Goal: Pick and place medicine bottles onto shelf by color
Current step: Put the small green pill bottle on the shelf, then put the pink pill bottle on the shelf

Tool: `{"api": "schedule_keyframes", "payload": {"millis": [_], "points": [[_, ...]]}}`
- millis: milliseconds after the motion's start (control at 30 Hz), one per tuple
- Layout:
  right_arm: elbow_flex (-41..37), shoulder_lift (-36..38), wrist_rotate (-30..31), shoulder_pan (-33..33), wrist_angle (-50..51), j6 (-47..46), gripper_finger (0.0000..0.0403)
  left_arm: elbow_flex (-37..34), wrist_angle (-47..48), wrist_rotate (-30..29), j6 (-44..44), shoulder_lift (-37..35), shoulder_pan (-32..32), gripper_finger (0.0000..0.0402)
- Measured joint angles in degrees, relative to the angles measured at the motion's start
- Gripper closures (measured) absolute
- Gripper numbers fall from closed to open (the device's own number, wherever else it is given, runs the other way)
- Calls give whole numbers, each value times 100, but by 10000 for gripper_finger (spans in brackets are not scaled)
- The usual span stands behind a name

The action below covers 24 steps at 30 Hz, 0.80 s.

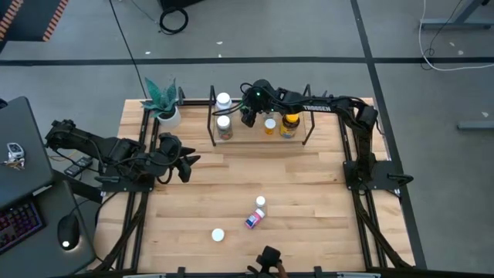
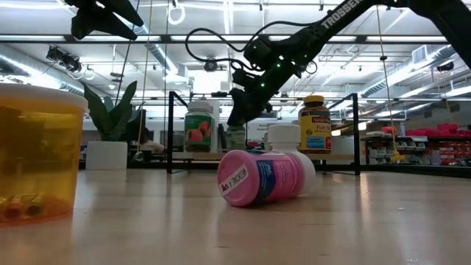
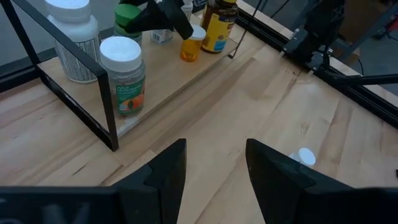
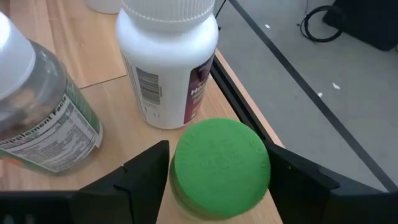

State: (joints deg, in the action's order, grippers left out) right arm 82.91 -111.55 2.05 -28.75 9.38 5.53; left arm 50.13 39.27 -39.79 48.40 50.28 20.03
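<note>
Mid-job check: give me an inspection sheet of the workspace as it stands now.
Surface: wooden table, mostly bare.
Job's things: shelf holds several bottles, including a green-capped bottle; pink bottle lies on its side on the table, white-capped bottle beside it; orange bottle stands nearby.
Clutter: potted plant.
Grippers: right gripper straddles the green cap; left gripper open, idle.
Cables: some on the floor.
Surroundings: keyboard, mouse.

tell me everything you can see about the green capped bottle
The green-capped bottle is a small round bottle with a bright green, finely textured cap; its body is mostly hidden beneath the cap. It stands upright on the shelf by the back rail, beside a white bottle with a barcode label. The right gripper straddles it, a dark finger at each side of the cap; whether they press on it is unclear.
</note>
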Motion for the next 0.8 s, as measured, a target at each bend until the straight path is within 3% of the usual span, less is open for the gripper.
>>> {"api": "schedule_keyframes", "payload": {"millis": [333, 600, 800], "points": [[0, 190, 309, 34, 81, 234, 86, 0, 0, 0, 0, 0, 0, 228], [0, 881, 346, 194, 289, 232, 74, 0, -1, 2, -13, 0, 0, 228], [2, 1330, -260, 789, 802, 211, 83, 0, 0, 0, -13, 0, 0, 228]]}}
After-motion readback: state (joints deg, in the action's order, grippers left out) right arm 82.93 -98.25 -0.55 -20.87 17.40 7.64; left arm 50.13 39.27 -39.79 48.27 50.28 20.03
